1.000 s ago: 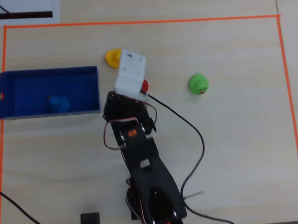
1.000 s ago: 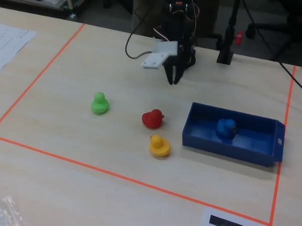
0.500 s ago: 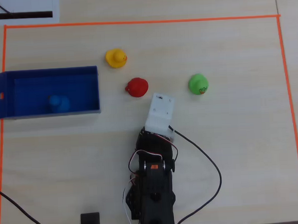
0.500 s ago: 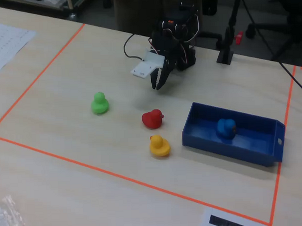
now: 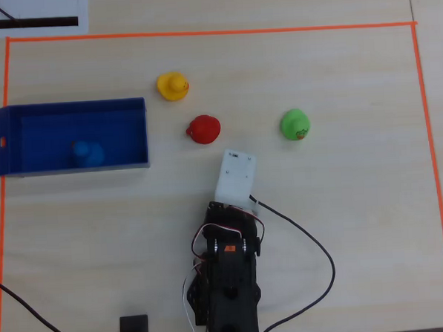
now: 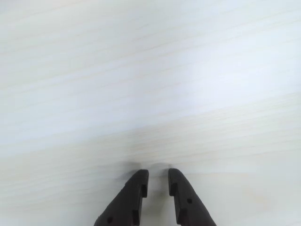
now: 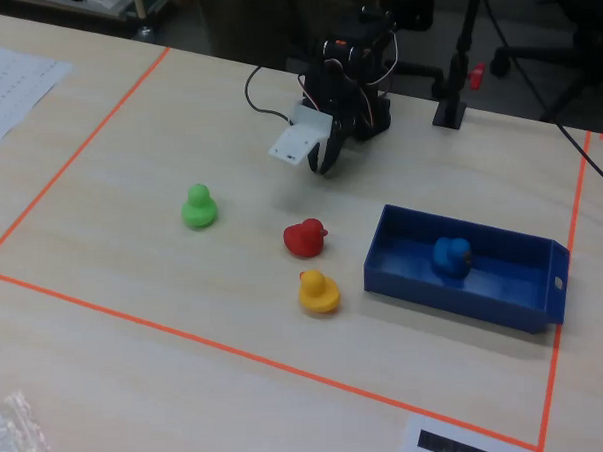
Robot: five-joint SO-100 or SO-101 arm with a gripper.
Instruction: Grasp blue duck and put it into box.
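Overhead view, left to right. The box [image 5: 70,107] sits at the left of the frame, and the blue duck [image 5: 88,153] lies inside it, near the lower wall, right of centre. In the fixed view the same duck [image 7: 450,258] rests on the box floor, apart from the walls as far as I can tell.

Handling, my judgement: small glossy rubber toy, so light, a bit squashy, and likely slippery. The rounded body looks like the best place to pinch, across its width below the head.

Further right: yellow duck [image 5: 173,86], red duck [image 5: 204,129], green duck [image 5: 295,124], all on the tabletop [image 5: 357,203] outside the box.

The claw [image 6: 157,181], seen in the wrist view at the bottom centre, is nearly closed, a narrow gap between the fingertips, nothing held. It hangs over bare tabletop; whether the tips touch it I cannot tell.
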